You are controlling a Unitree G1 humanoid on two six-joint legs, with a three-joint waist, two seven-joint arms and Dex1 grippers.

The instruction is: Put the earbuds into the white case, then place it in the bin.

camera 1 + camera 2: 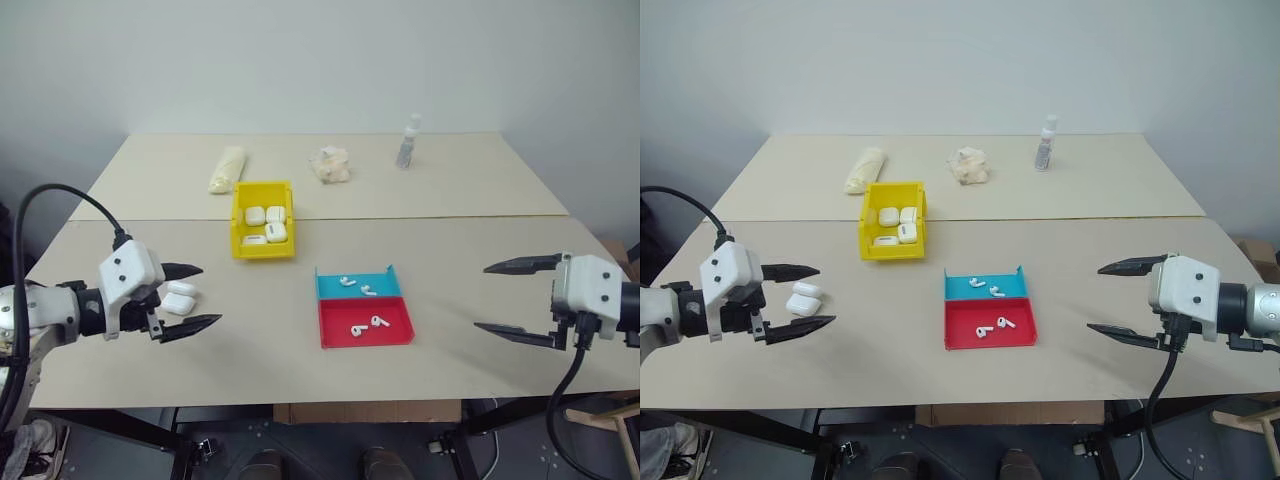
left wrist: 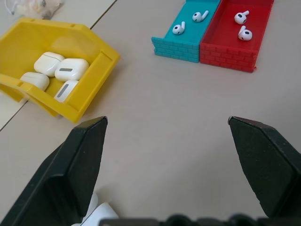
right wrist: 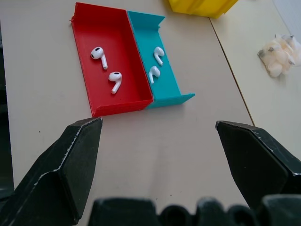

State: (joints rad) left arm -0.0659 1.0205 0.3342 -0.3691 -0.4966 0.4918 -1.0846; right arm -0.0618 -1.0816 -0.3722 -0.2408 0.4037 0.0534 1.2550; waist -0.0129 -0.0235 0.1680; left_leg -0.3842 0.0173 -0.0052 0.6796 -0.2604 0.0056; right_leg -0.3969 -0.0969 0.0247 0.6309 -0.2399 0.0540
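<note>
Two earbuds (image 1: 366, 325) lie in the red tray (image 1: 366, 324) and two more in the blue tray (image 1: 357, 284) touching its far side, both trays near the middle of the desk (image 1: 450, 270). Left of the red tray, two white cases (image 1: 180, 298) rest on the desk just beside my left pincer (image 1: 192, 297), which hangs wide open with nothing in it. The yellow bin (image 1: 262, 219) stands beyond the red tray and to its left, with four more white cases inside. My right pincer (image 1: 503, 296) hovers well to the right of the red tray, fingers spread wide and empty. Far behind the red tray sit a pale yellow cloth (image 1: 227, 168), a crumpled wad (image 1: 330, 165) and a small bottle (image 1: 407, 142).
</note>
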